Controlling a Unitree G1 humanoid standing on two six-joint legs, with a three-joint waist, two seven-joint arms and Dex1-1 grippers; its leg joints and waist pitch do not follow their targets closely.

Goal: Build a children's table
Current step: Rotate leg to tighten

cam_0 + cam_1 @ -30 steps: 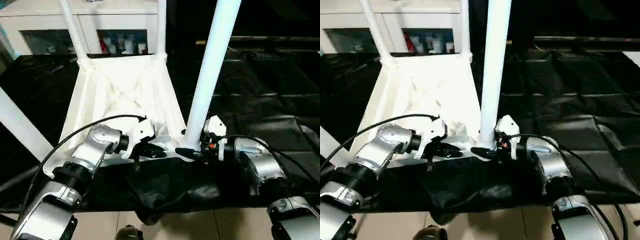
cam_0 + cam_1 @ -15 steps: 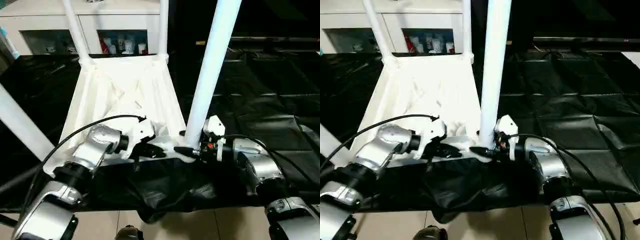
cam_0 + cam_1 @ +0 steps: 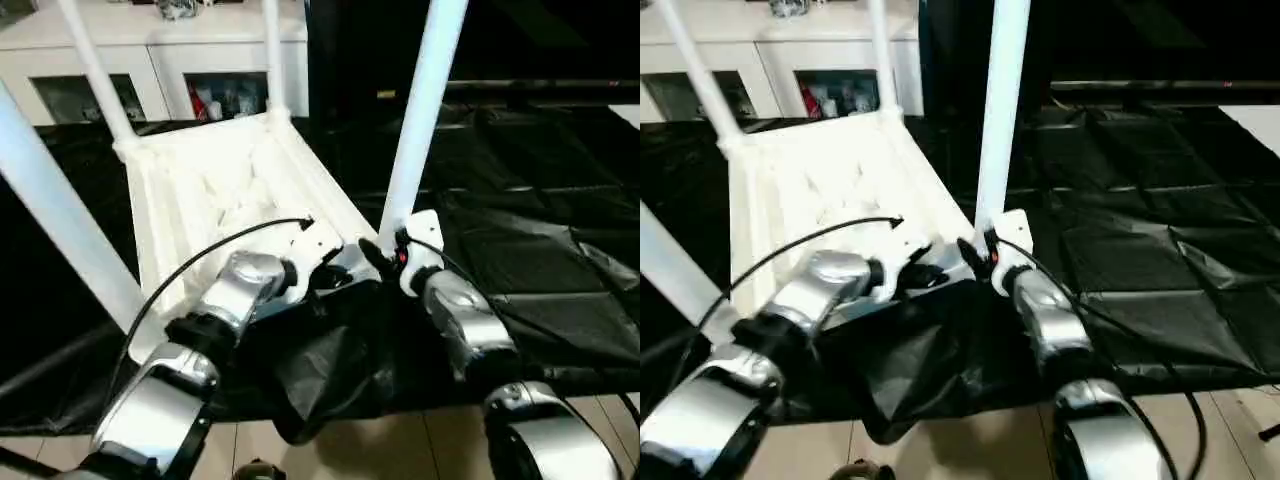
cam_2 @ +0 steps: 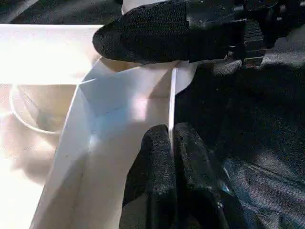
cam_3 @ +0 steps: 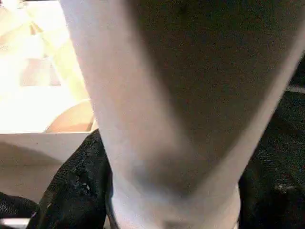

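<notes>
The children's table (image 3: 210,190) lies upside down on the black sheet, its rimmed underside facing up and its four white legs rising from the corners. My left gripper (image 3: 335,278) is shut on the thin near rim of the top, which the left wrist view shows pinched between the fingers (image 4: 159,157). My right gripper (image 3: 385,258) sits at the foot of the near right leg (image 3: 415,120). In the right wrist view its black fingers (image 5: 76,191) hug both sides of that leg (image 5: 181,95). One right finger (image 4: 157,33) also shows in the left wrist view.
A white cabinet (image 3: 200,60) with glass doors stands behind the table. The wrinkled black sheet (image 3: 540,250) covers the surface and hangs over its front edge above the tiled floor (image 3: 380,450). A black cable (image 3: 220,255) loops over my left forearm.
The camera has shifted, so the whole scene sits differently. My right gripper's fingers have closed in on the base of the near right leg. The left grip on the rim is unchanged.
</notes>
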